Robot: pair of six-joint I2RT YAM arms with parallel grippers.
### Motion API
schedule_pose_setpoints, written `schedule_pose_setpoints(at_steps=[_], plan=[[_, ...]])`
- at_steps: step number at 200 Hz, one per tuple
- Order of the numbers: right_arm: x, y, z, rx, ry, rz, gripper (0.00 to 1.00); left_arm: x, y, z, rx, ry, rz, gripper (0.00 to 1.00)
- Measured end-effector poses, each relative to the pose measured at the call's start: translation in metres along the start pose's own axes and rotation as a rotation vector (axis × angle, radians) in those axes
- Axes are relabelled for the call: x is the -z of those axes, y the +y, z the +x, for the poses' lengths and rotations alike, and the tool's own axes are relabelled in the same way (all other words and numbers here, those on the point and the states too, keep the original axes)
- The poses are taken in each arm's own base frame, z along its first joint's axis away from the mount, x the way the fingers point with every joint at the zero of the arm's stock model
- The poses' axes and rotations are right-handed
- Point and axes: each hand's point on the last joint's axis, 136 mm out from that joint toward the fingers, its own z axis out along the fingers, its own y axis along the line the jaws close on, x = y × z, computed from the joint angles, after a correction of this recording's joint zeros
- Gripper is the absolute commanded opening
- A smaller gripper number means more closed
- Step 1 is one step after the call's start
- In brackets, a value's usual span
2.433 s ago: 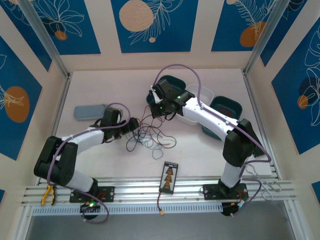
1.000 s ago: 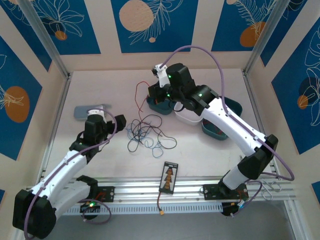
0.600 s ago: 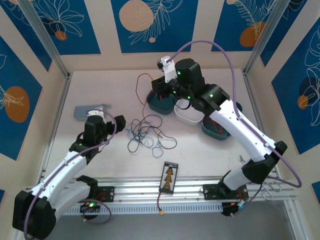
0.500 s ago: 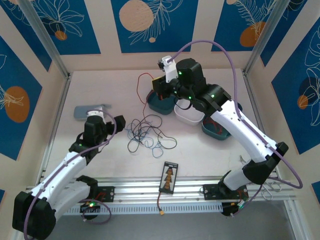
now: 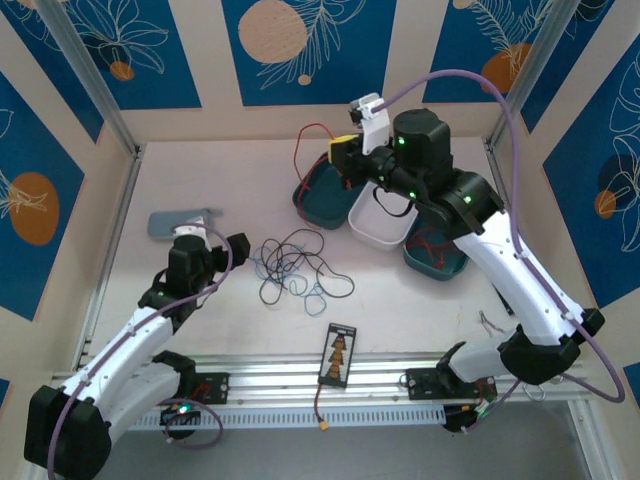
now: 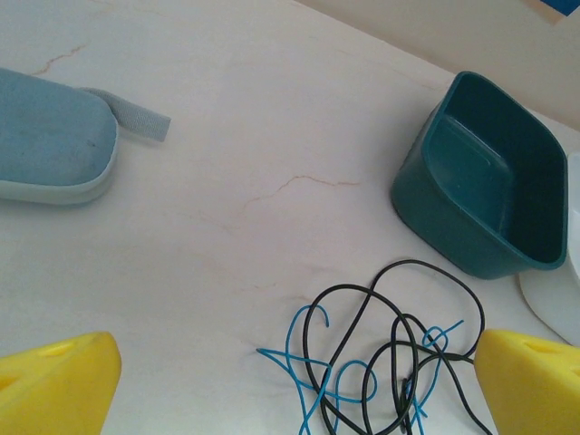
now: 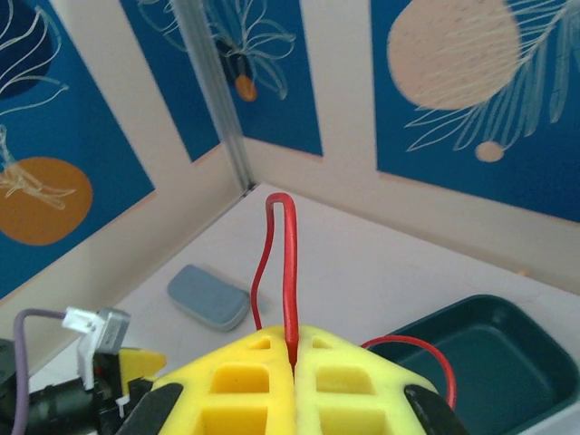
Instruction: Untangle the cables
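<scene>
While a loose heap of thin black and blue cables [image 5: 300, 272] lies mid-desk [image 5: 200, 170] in the top view, the left jaws sit just left of it, spread wide and empty. Beyond the heap stand a dark teal tray [image 5: 318, 197], a white tray [image 5: 378, 230] and a second teal tray [image 5: 440, 262]; a grey-blue pouch [image 5: 178, 221] lies far left. Above the dark tray, the right jaws are clenched on a red cable [image 5: 300, 148].

From the left wrist, the tangle lies between the yellow fingers [image 6: 56, 381], nearer the right one, with the smooth, hard-walled tray beyond it.

From the right wrist, ribbed yellow pads [image 7: 245, 385] pinch the red cable, which arches upward in a narrow loop.
</scene>
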Motion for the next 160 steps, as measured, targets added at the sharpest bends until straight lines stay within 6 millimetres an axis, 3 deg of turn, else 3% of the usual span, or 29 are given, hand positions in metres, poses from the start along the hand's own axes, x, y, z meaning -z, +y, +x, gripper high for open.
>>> schedule_pose_setpoints(at_steps=[24,49,95,160], plan=[[0.016,-0.025,-0.005,-0.010,-0.023,0.097,0.00,0.000,0.000,0.000,0.001,-0.002,0.002,1.00],[0.034,-0.069,-0.001,-0.068,-0.026,0.237,0.00,-0.001,-0.002,0.000,0.001,0.000,0.012,1.00],[0.072,-0.161,0.033,-0.250,0.024,0.511,0.00,-0.008,-0.002,0.009,-0.002,0.041,0.014,1.00],[0.122,-0.222,0.078,-0.411,0.053,0.721,0.00,-0.010,-0.003,0.012,-0.002,0.053,0.019,1.00]])
